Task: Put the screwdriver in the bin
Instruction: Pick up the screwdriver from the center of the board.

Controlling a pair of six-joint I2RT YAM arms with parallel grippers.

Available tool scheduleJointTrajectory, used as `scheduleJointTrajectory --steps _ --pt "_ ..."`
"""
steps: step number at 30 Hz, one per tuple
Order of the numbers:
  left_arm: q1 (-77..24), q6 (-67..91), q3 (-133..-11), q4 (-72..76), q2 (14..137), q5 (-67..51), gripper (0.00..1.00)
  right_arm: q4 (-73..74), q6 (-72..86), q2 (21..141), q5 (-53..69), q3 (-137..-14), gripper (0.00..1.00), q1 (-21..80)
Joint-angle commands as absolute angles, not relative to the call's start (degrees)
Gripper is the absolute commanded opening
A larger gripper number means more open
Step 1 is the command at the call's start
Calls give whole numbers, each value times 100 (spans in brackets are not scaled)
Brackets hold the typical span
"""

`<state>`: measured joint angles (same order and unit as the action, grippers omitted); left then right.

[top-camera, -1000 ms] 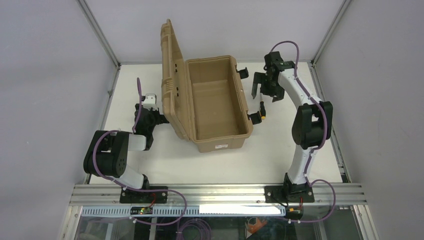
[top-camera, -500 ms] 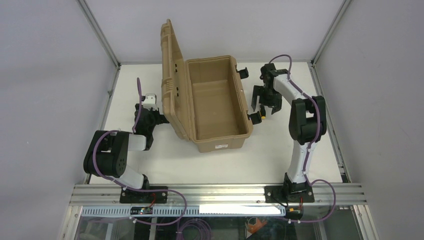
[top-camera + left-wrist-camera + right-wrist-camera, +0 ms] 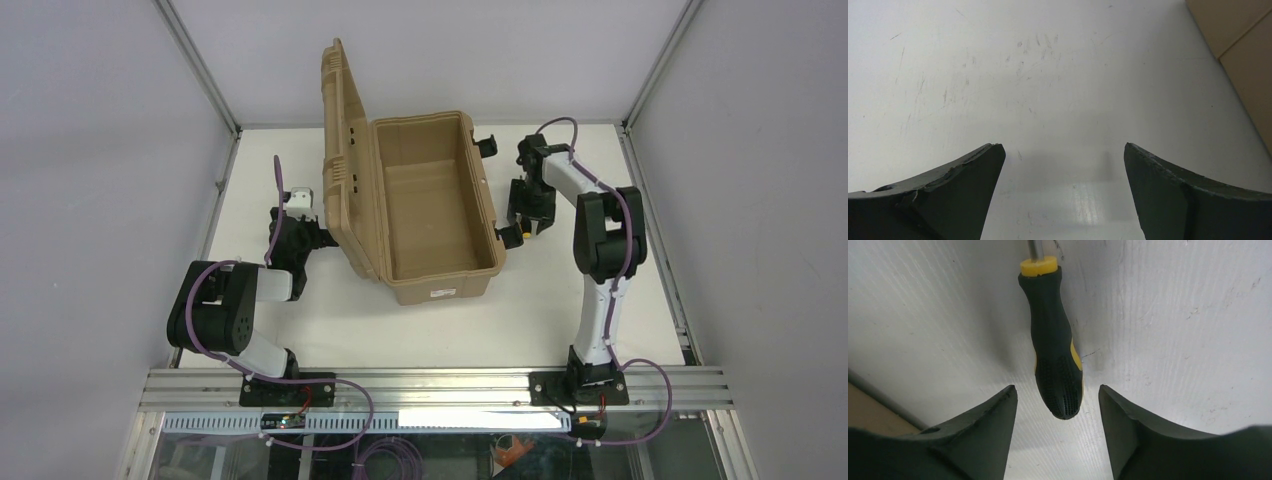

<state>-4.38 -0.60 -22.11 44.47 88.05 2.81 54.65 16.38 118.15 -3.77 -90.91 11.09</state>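
Fingers spread, the right gripper (image 3: pixel 1057 390) straddles the butt of the screwdriver (image 3: pixel 1052 350), whose black-and-yellow handle lies flat on the white table (image 3: pixel 1173 315) with a gap to either finger. The screwdriver rests outside the bin (image 3: pixel 430 200), just beside its right wall near a black latch (image 3: pixel 510 236); the bin stands open, its lid (image 3: pixel 340 140) raised. Across the bin, the left gripper (image 3: pixel 1063 150) hangs with fingers wide apart over the table, beside the lid.

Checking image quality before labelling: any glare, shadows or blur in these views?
Left wrist: glare patch on the table inside the open left gripper, faint shadows just above it. Right wrist: screwdriver handle sharp, soft shadow alongside. Top external: evenly lit.
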Motion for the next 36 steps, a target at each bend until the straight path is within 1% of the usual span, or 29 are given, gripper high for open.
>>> scheduleJointTrajectory --steps 1,5,8,19,36 --pt "-378 -15 -2196 4605 8631 184 99 5333 1647 11914 -441 -9200 61 1081" --pt "-378 -14 -2194 4606 8631 188 99 5311 1636 11973 -431 -9231 54 1077" --pt "-378 -17 -2189 4606 8631 189 99 5332 1611 12014 -422 -9282 45 1079" --pt "-378 -11 -2190 4606 8628 188 99 5487 1573 12000 -457 -9479 26 1080" --pt "-378 -15 -2191 4606 8631 188 99 6084 1579 11095 -635 -10028 25 1089"
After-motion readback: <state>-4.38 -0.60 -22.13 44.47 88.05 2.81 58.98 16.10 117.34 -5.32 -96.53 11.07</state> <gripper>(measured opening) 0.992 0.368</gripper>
